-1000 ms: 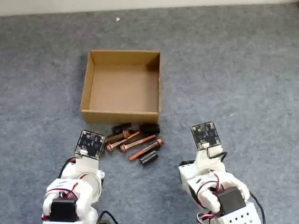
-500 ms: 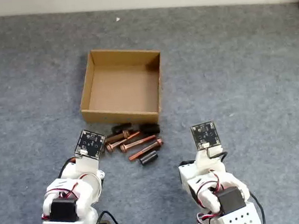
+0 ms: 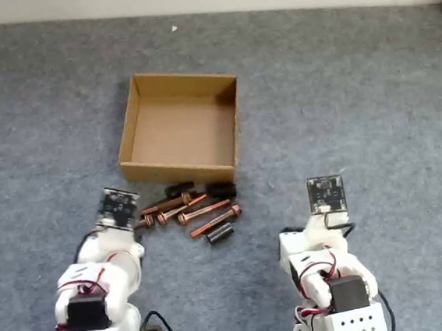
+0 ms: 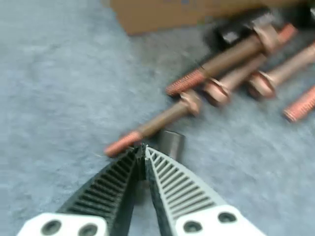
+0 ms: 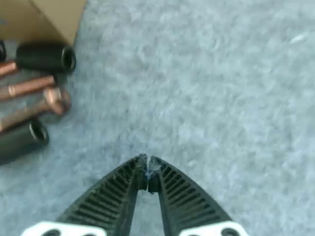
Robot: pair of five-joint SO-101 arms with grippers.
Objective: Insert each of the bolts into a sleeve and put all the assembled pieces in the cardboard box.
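High view: one cardboard box (image 3: 178, 170), and just in front of it on the surface (image 3: 372, 104) lie three black sleeves (image 3: 220, 233) and at least four bolts (image 3: 206, 209), all loose. Left gripper (image 4: 143, 148), by one bolt's threaded tip, and right gripper (image 5: 147, 166) both have fingers pressed together.

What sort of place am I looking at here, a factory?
Probably a small lab or hobby test bench, not a factory: two small white arms sit on grey carpet, with loose bolts, black sleeves and an empty cardboard box laid out for practice.
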